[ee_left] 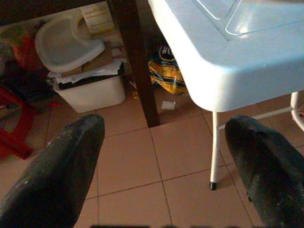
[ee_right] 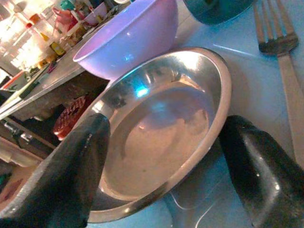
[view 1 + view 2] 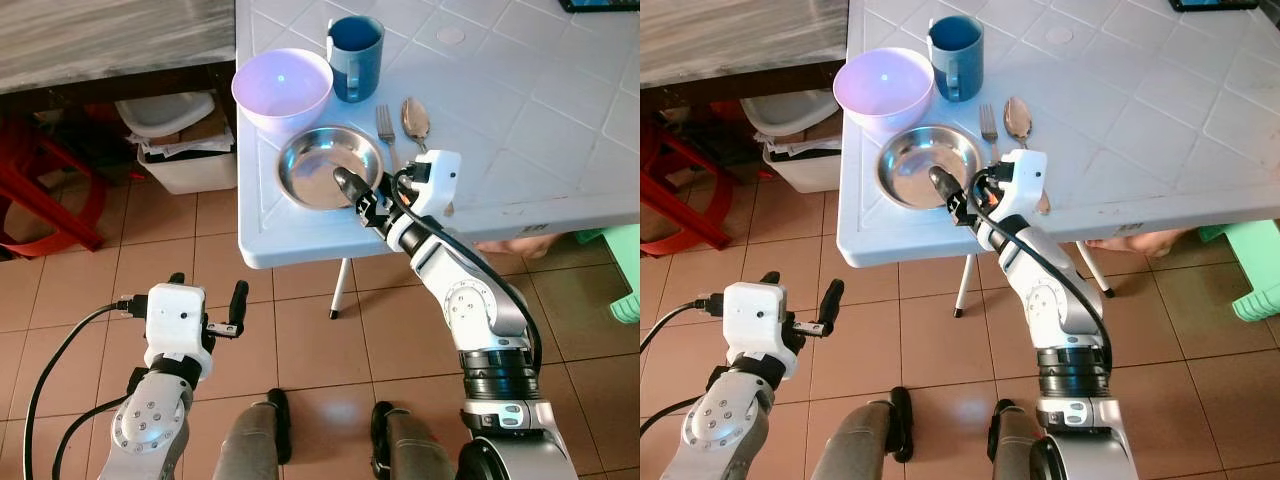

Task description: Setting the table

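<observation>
Steel plate between spread jaws of raised right gripper

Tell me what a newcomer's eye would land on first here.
The right gripper reaches over the near edge of the pale blue table, fingers open on either side of a steel plate. Behind the plate stand a lilac bowl and a blue mug, with a fork and spoon beside it. The left gripper hangs open over the tiled floor.
</observation>
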Controlling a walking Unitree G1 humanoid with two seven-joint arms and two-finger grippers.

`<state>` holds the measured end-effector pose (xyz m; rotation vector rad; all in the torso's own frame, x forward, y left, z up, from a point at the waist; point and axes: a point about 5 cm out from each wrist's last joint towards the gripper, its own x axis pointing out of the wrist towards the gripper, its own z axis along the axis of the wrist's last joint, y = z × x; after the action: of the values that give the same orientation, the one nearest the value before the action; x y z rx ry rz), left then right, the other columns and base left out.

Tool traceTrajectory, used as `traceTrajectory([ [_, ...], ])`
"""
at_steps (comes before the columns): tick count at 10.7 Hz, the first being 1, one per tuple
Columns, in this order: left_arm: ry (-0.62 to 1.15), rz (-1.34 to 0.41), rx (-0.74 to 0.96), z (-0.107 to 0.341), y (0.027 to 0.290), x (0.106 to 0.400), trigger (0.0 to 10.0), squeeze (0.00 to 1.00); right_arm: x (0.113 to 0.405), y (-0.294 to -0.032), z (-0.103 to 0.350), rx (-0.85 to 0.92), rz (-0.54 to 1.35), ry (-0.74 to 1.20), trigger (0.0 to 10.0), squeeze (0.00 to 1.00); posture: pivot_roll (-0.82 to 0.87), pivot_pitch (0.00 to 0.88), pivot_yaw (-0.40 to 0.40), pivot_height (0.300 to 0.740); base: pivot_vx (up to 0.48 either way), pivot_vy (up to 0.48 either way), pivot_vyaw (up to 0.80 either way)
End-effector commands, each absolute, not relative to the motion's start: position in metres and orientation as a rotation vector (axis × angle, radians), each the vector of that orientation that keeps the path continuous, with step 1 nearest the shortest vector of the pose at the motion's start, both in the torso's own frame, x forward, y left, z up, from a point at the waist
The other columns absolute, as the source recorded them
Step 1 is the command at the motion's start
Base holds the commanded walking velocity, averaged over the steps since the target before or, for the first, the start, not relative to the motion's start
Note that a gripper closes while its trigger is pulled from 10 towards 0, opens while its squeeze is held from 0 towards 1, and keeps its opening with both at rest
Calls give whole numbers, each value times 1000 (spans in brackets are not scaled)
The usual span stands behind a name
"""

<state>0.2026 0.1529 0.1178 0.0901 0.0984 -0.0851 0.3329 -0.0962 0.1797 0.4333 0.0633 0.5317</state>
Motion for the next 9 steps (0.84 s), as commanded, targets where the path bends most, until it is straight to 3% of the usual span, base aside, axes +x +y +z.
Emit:
traceTrajectory([
  [1,103,-89,101,119,154,199,10000,0,333,-93,176,459,532,95,0,0,116,303,84,740,0,0,0],
  [4,103,-102,95,118,152,199,10000,0,339,-100,165,420,467,191,1490,0,110,296,81,740,0,0,0],
  [5,101,-105,93,118,151,200,10000,0,340,-104,158,401,434,234,627,0,112,295,79,740,0,0,0],
  [7,98,-108,90,118,150,200,10000,0,344,-111,149,386,374,300,0,0,114,292,77,740,0,0,0],
  [9,98,-109,89,118,150,200,10000,0,347,-116,144,398,338,342,0,0,115,287,76,740,0,0,0],
])
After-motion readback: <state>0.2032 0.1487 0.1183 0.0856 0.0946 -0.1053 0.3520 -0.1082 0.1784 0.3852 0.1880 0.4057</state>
